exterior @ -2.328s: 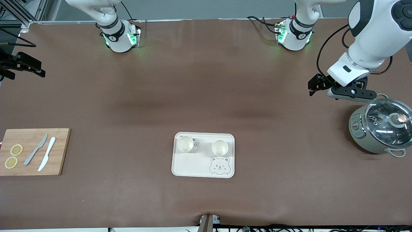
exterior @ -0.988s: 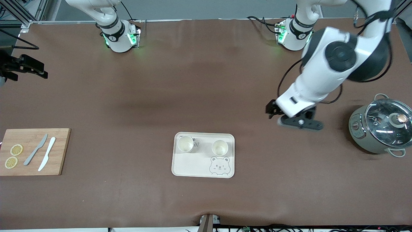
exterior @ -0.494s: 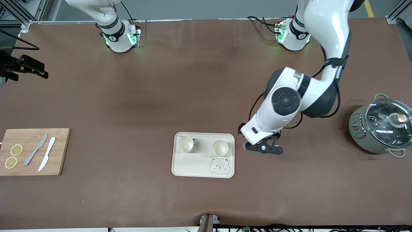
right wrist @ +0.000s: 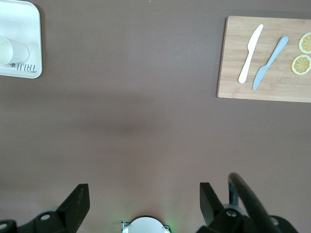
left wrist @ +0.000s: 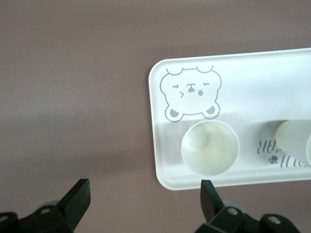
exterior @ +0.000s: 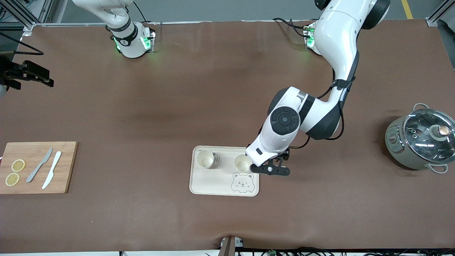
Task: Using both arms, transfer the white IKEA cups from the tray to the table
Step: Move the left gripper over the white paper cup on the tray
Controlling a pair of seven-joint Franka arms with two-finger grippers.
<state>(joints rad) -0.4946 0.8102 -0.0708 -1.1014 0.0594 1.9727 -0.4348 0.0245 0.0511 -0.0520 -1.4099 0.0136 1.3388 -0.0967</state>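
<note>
Front view: two cups [exterior: 205,159] [exterior: 243,163] stood on the tray [exterior: 213,183]; the left gripper [exterior: 261,167] hung at the tray's three-o'clock edge. Left wrist view: its fingers [left wrist: 77,200] stood apart (nothing held). Right wrist view: the waiting right gripper [right wrist: 143,206] gaped over bare table [right wrist: 146,121].

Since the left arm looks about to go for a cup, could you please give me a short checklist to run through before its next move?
1. Left gripper open: ok, fingers spread wide.
2. Left gripper empty: ok, nothing between the fingers.
3. Left gripper centred over the nearest cup: not ok, it hangs at the tray edge, off to one side of the cup.
4. Both cups upright on the tray: ok, including the second cup.
5. Right gripper ready: ok, open and empty, waiting high over the table at its own end.
6. Bare table beside the tray for set-down: ok.
</note>
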